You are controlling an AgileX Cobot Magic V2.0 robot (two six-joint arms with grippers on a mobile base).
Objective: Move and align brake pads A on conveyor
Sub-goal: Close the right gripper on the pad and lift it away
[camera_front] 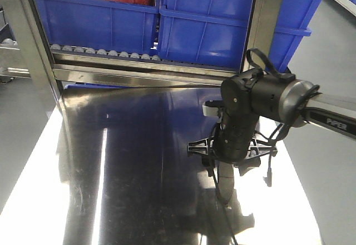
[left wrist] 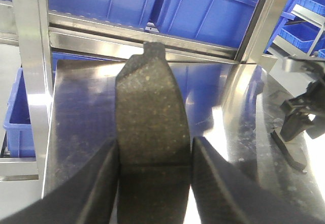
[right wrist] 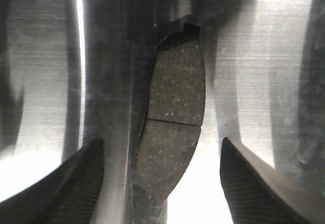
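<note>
Right jaws: stood open, one finger [right wrist: 66, 183] on each side of a brake pad, neither touching it.
Pad on the counter [right wrist: 172, 127]: lay flat on the shiny steel counter [camera_front: 139, 173], face up, groove across its middle, one end tab pointing away from my wrist.
Key relation: this pad sat directly under the right jaws and about midway between the fingers. Its long axis ran crosswise to the closing line, so I judged they would close across its short width.
Tilt: the long axis leaned a little off square to the fingers; a slight wrist turn looked advisable before closing.
Left jaws: closed on a second brake pad.
Pad in the left jaws [left wrist: 152, 122]: was pinched at its near half, held above the counter with its tabbed end pointing forward toward the roller rack [camera_front: 100, 51].
Nearer arm: the right arm [camera_front: 261, 98] hung straight over the pad on the counter; the left was well apart from it and already loaded.
Edges: that pad lay nearer the counter's right edge than its left, with bare steel around it.
Open room: the widest free stretch lay to the left and forward; the blue bins [camera_front: 206, 28] stood behind the rack, clear of the work.
Conveyor: I could not see it in any view, so its direction was unknown to me.
</note>
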